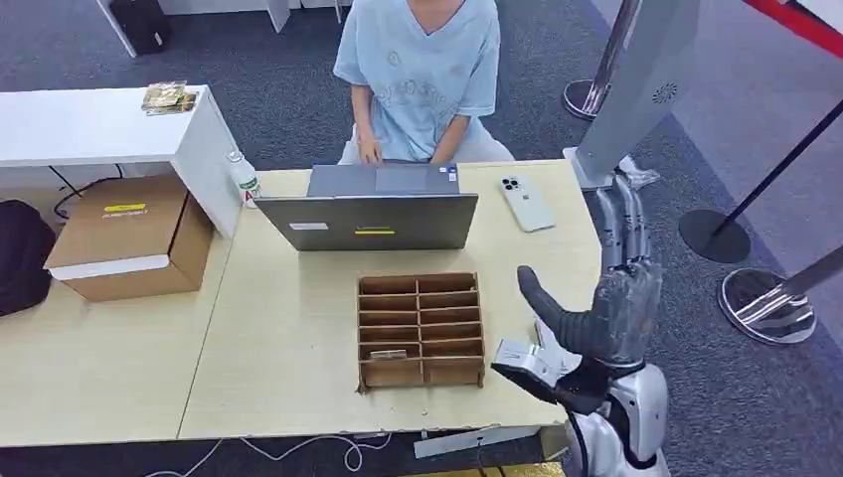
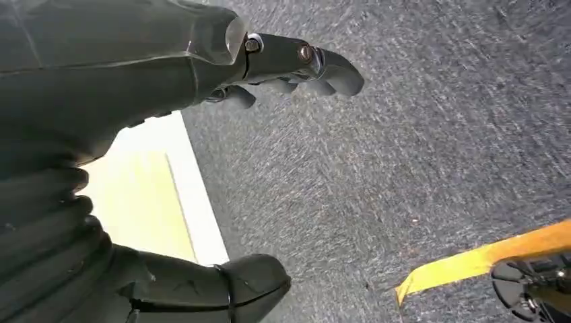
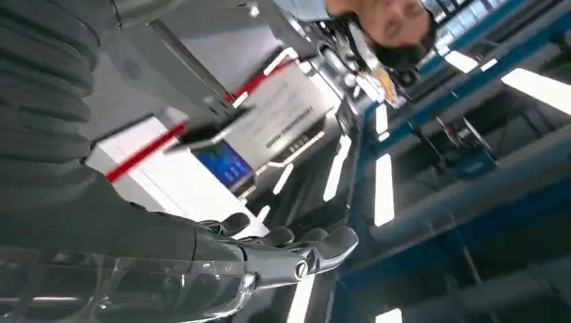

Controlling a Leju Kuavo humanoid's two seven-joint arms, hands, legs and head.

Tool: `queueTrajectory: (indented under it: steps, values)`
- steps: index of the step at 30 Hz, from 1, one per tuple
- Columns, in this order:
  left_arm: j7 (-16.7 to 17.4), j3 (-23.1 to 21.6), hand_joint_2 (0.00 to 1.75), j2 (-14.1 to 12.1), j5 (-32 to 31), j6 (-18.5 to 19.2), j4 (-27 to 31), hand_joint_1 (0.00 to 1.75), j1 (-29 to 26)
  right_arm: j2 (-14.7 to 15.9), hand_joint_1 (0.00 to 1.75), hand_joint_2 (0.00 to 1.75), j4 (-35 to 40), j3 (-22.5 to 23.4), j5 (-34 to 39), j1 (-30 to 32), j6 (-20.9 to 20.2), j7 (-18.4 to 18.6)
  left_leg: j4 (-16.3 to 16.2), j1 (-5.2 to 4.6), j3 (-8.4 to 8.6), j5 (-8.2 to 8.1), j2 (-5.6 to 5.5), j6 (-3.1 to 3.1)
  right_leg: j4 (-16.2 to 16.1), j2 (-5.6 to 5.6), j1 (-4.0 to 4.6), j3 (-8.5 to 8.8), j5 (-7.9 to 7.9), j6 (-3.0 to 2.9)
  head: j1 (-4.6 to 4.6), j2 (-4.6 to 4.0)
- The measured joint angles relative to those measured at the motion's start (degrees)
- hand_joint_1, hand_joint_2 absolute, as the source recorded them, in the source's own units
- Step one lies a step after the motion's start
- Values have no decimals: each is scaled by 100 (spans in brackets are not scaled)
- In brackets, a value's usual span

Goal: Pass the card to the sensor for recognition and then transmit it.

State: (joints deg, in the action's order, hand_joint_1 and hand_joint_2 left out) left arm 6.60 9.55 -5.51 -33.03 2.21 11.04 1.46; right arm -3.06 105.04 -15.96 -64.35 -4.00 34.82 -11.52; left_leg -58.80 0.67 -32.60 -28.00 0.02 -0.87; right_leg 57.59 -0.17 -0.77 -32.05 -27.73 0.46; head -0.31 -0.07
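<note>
A wooden card organizer (image 1: 421, 329) with several slots lies on the light table (image 1: 288, 328). A small card (image 1: 388, 354) seems to lie in its near left slot. My right hand (image 1: 606, 318) is raised just past the organizer's right side, above the table's right edge, fingers pointing up and thumb (image 1: 542, 298) pointing toward the laptop. The right wrist view shows that right hand (image 3: 135, 235) with fingers (image 3: 316, 249) stretched out and nothing in them. My left hand (image 2: 81, 101) hangs over grey carpet, fingers spread and holding nothing. The tall grey sensor kiosk (image 1: 651, 70) stands beyond the table's far right corner.
A person in a light blue shirt (image 1: 422, 70) sits behind a grey laptop (image 1: 373, 209). A white phone (image 1: 526, 202) lies right of it. A cardboard box (image 1: 129, 234) and a white cabinet (image 1: 99, 124) are on the left. Barrier post bases (image 1: 770, 303) stand on the right.
</note>
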Motion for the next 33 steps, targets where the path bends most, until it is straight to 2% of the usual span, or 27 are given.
queueTrajectory:
  steps: [3, 8, 11, 14, 18, 33]
  values:
    - [-9, 17, 175, -7, -57, 4, 0, 0, 9, 66, 0, 175, -98, -225, -448, -432, 210, 232, 0, 0, 2, 1, 1, -1, 0, 1, 0, -1, 2, -2, 2, 0]
    - [-11, 46, 175, -4, -65, 4, 0, 0, 4, 133, 0, 175, -314, -452, -755, -911, 238, 371, 0, 1, -2, 2, -3, -2, 2, -2, 1, -1, 2, -2, 2, 0]
    - [-24, 57, 175, -4, -74, -4, 0, 0, 14, 149, 0, 175, -616, -594, -1102, -1407, 175, 563, 0, 1, -1, 2, 3, -2, 4, 7, 1, -4, 3, -3, 2, 0]
    - [-57, 96, 175, -2, -118, -4, 0, 0, 11, 149, 0, 175, -1004, -747, -1381, -2011, -128, 815, 0, 1, 0, 7, 2, -2, 5, 7, 1, -5, 5, -4, 2, 0]
    - [-70, 183, 175, 0, -159, -4, 0, 0, 7, 144, 0, 175, -1601, -915, -1525, -2772, -739, 1136, 0, 1, -3, 13, -1, -5, 6, 2, 1, -5, 10, -7, 2, 0]
    - [-74, 363, 175, 4, -339, 22, 0, 0, 8, -159, 0, 175, -3986, -1064, -1650, -4884, -1891, 1696, -1, 1, -7, 16, -3, -6, 9, 1, 1, -11, 15, -8, 0, 0]
